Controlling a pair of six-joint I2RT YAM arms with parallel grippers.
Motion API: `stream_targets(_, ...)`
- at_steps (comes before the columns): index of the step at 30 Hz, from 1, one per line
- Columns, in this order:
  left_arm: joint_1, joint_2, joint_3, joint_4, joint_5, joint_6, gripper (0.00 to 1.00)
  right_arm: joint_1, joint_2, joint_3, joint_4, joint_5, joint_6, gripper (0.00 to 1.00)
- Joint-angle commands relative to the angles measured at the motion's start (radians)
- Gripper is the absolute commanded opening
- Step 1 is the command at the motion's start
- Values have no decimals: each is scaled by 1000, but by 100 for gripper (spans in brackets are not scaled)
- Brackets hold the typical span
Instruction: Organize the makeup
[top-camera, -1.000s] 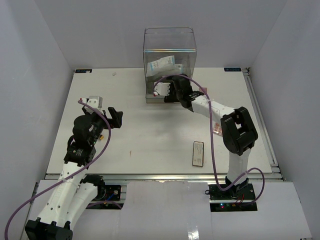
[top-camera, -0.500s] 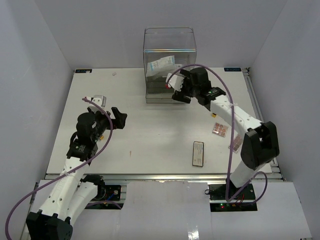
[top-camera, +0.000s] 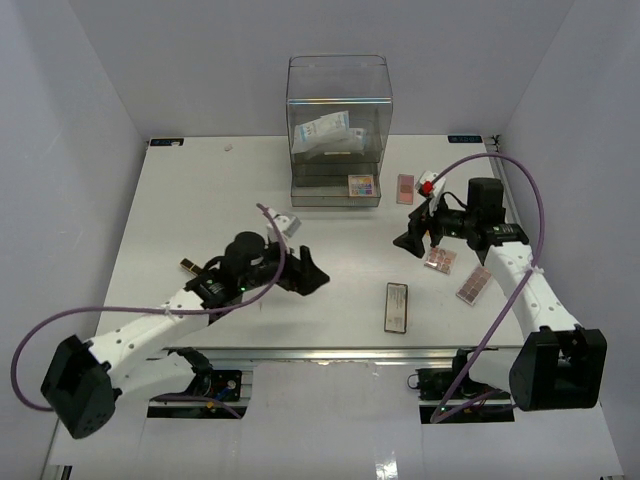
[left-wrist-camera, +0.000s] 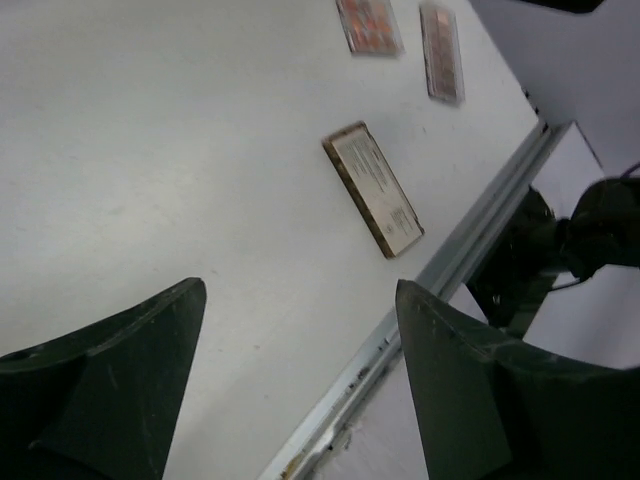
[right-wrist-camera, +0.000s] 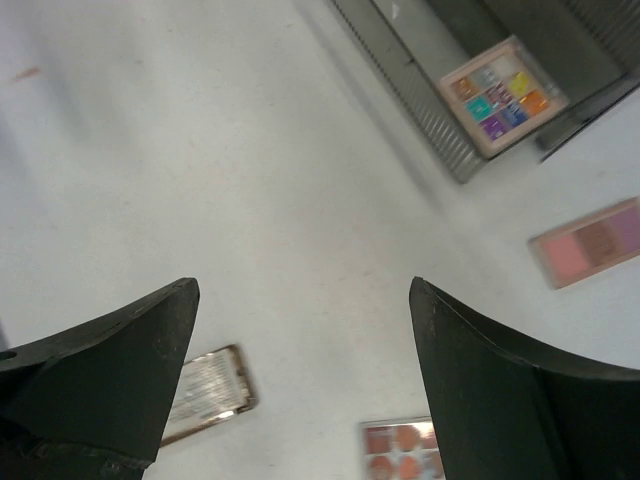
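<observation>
we judge the job partly done: the white-blue sachet packets (top-camera: 325, 130) lie inside the clear drawer box (top-camera: 338, 75), and a many-coloured palette (top-camera: 360, 185) sits in its open bottom drawer, while six pieces wait out on the table (top-camera: 200, 200). the right gripper (top-camera: 410, 241) hangs with its jaws spread wide and nothing between them; a brown palette (top-camera: 439, 260) lies just beside its tips, a second brown palette (top-camera: 474, 284) a little further out along its own arm, and the pink palette (top-camera: 405, 188) beyond it, near the box. the left gripper (top-camera: 310, 273) is likewise wide open and empty, pointing toward the black compact (top-camera: 397, 306), which lies near, ahead of its fingers and apart from them; the small dark tube (top-camera: 188, 265) lies well behind it, beside its forearm.
</observation>
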Motion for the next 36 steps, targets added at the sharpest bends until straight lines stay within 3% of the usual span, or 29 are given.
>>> stream_targets(1,-236,166,109,11,-253,-144,97,-126,-77,-92,84,-57,210,93)
stream_targets(6,-455,470,369,-71,-511,-220,98,-341,-111,-92,97,8,323,94)
stream_targets(10,-534,774,615,-255,-629,-286,98,-429,-129,-104,95,10,369,94)
stream_targets(15,-582,978,825,-341,-689,-320,98,-473,-186,-120,100,-9,374,94)
stream_targets(19,-596,1058,924,-411,-748,-332,98,-487,-202,-128,102,-37,380,94)
stream_targets(28,-605,1113,945,-426,-741,-340,97,-504,-191,-129,101,-74,390,94)
stream_targets(36,-612,1163,962,-435,-739,-332,82,-506,-187,-132,102,-79,393,94)
